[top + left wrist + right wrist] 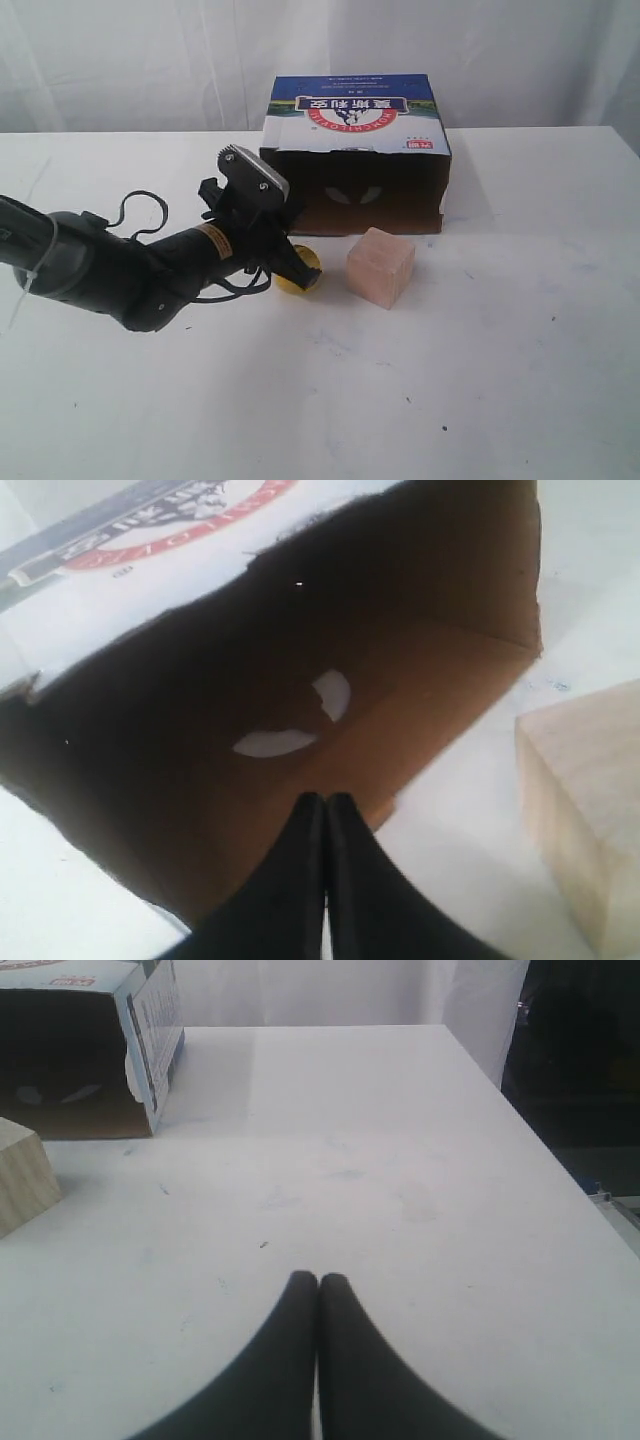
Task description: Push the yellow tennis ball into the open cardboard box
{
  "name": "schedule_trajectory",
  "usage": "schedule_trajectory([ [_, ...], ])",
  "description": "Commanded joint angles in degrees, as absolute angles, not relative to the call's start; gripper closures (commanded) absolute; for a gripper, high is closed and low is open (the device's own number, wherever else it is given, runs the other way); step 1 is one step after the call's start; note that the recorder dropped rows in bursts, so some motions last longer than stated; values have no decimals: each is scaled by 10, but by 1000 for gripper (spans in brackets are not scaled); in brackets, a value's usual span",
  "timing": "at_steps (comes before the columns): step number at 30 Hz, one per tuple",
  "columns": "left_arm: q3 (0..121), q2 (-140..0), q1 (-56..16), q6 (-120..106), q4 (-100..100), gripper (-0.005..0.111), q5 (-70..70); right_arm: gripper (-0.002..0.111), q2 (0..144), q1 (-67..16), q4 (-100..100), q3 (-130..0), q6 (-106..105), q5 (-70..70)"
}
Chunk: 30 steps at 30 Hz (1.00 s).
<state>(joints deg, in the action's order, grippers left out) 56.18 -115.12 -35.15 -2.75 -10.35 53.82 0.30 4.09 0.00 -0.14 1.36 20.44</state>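
Note:
The yellow tennis ball (300, 275) lies on the white table just in front of the open cardboard box (360, 150), partly hidden behind my left gripper (302, 268). That gripper is shut and is held up above the table, not touching the ball, its tips pointing at the box's dark opening (300, 680). The ball does not show in the left wrist view, where the shut left gripper (326, 798) hides it. My right gripper (318, 1278) is shut and empty over bare table, well right of the box (90, 1050); it is out of the exterior view.
A pale wooden cube (380, 266) stands just right of the ball, in front of the box's right half; it also shows as the cube (585, 800) and the cube (22, 1175). The table's right edge (545, 1150) drops off beside my right gripper.

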Motion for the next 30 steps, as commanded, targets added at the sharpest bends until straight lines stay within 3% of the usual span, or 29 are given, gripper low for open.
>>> schedule_trajectory([
  [1, 562, -1115, -353, 9, -110, 107, 495, 108, 0, 45, 0, 0, 13, 201],
  [5, 525, -1087, -353, 32, -125, 107, 424, 108, 0, 45, 0, 0, 13, 201],
  [13, 453, -1092, -353, 32, -158, 107, 457, 108, 0, 45, 0, 0, 13, 201],
  [30, 539, -1196, -353, 32, -157, 107, 466, 108, 0, 45, 0, 0, 13, 201],
])
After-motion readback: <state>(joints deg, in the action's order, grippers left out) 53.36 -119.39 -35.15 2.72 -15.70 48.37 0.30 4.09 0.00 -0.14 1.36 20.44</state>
